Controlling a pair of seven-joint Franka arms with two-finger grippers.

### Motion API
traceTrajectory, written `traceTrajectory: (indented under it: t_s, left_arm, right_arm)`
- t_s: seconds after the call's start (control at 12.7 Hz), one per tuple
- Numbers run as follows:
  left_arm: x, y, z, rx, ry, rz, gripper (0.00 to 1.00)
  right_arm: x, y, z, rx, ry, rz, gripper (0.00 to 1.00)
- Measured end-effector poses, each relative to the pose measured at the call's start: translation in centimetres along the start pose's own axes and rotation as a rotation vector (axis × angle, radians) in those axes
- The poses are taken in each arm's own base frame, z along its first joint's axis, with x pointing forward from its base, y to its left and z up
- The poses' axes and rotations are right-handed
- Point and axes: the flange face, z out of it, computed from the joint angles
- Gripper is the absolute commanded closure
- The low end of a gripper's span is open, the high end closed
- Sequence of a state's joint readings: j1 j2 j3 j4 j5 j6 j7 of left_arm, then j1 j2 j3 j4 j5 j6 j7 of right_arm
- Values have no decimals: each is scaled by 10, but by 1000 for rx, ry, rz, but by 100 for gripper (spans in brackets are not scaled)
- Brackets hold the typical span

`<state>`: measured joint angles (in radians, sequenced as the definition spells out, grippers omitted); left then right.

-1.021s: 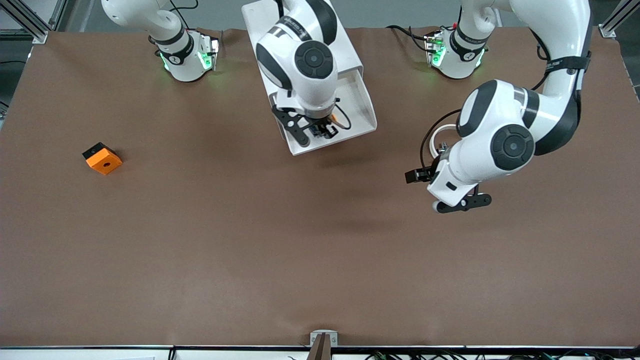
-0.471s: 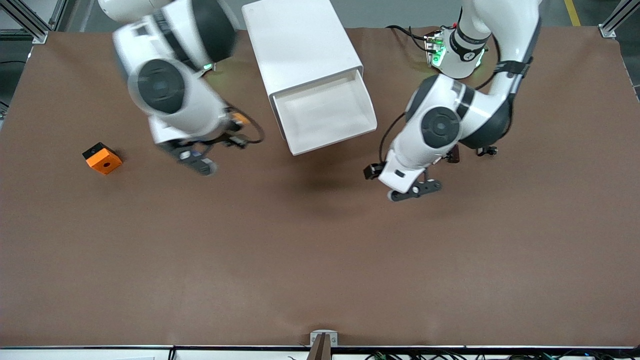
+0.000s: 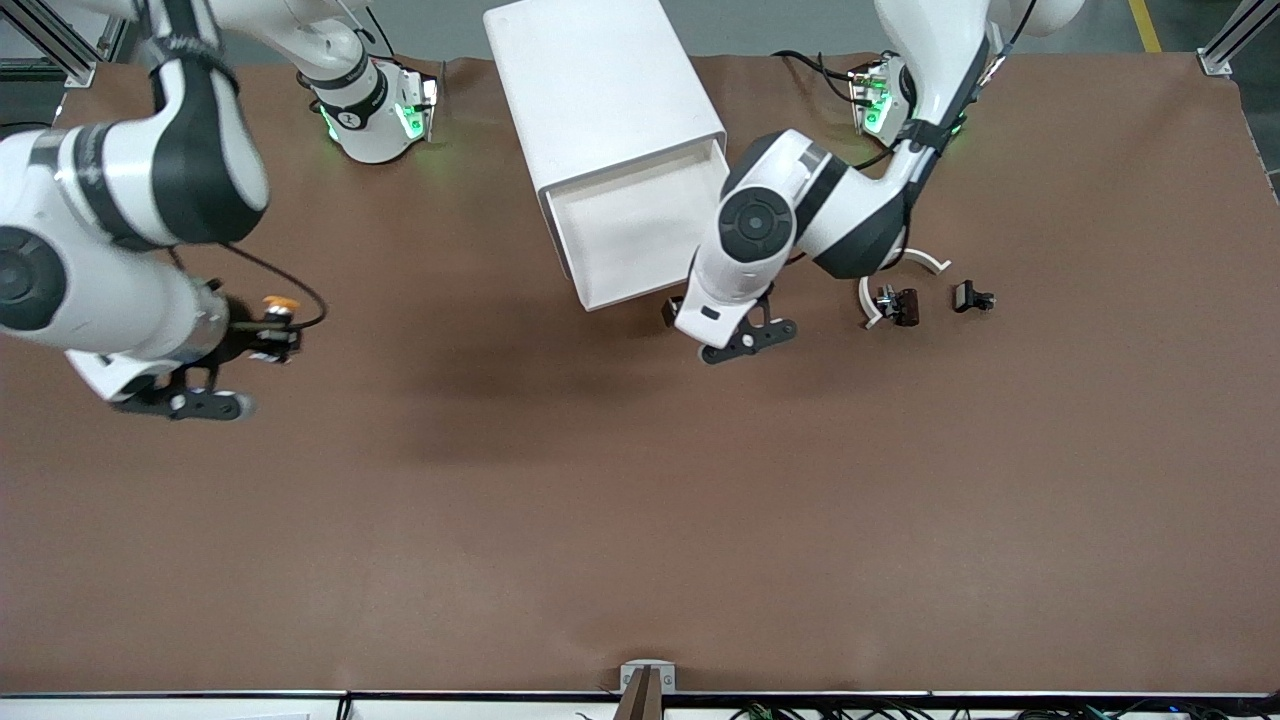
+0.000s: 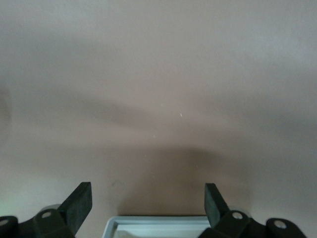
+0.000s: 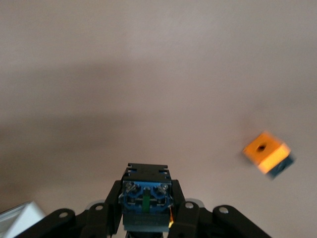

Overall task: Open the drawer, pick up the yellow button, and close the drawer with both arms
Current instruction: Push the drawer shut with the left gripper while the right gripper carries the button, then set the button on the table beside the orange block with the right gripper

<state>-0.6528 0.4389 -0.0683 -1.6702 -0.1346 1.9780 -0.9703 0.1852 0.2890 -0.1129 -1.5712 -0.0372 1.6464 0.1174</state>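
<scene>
My right gripper (image 5: pixel 147 218) hung over the bare brown table (image 3: pixel 640 520) toward the right arm's end, its jaws shut tight on the button (image 5: pixel 146 196). In the right wrist view the button's black-and-blue body sat clamped between my fingers, a sliver of orange showing at its lower edge. From the front view the round orange cap (image 3: pixel 279 302) showed above the dark body at my right gripper. In the right wrist view an orange square block (image 5: pixel 266 158) with a hole lay on the table, apart from what I held.

My left gripper (image 4: pixel 147 201) hovered well above the table in front of the drawer (image 3: pixel 630 230), jaws spread wide and holding nothing. In the left wrist view my two black fingers (image 4: pixel 79 201) stood well apart, with the drawer's white rim (image 4: pixel 158 225) showing between them at the frame's edge.

The drawer stood pulled out from the top of the white cabinet (image 3: pixel 600 90), its shallow white tray open. My left arm's forearm crossed over the drawer's corner nearest the left arm's end.

Toward the left arm's end of the table, beside my left arm, lay a curved white piece (image 3: pixel 925 262), and two small black clip-like parts (image 3: pixel 898 305) (image 3: pixel 970 297) rested near each other on the table.
</scene>
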Motion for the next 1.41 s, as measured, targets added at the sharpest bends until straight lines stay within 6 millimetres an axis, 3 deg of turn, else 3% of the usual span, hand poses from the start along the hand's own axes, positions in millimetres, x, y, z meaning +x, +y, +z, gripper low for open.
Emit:
traceTrajectory:
  t_s: [0.16,0.31,0.55,0.79,1.02,1.26,1.33,1.41]
  left_arm:
    - [-24,9,6,37,-18,9,0]
    - [-48,14,9,84,-51,27,0]
    - [-93,27,9,116,-84,44,0]
    - [-137,41,13,133,-105,51,0]
    - [-160,45,18,149,-119,48,0]
    - [-165,45,20,151,-135,38,0]
    - [-165,45,21,152,-138,38,0]
    - [-166,45,22,153,-141,37,0]
  right_arm:
    - [15,52,53,9,55,-30,78]
    - [16,83,112,19,107,-18,79]
    - [5,92,178,24,157,-1,79]
    - [2,105,226,26,165,25,79]
    - [11,114,268,21,177,40,79]
    - [14,116,296,14,170,9,78]
    - [15,118,299,14,173,5,73]
    - [15,119,298,14,174,3,34]
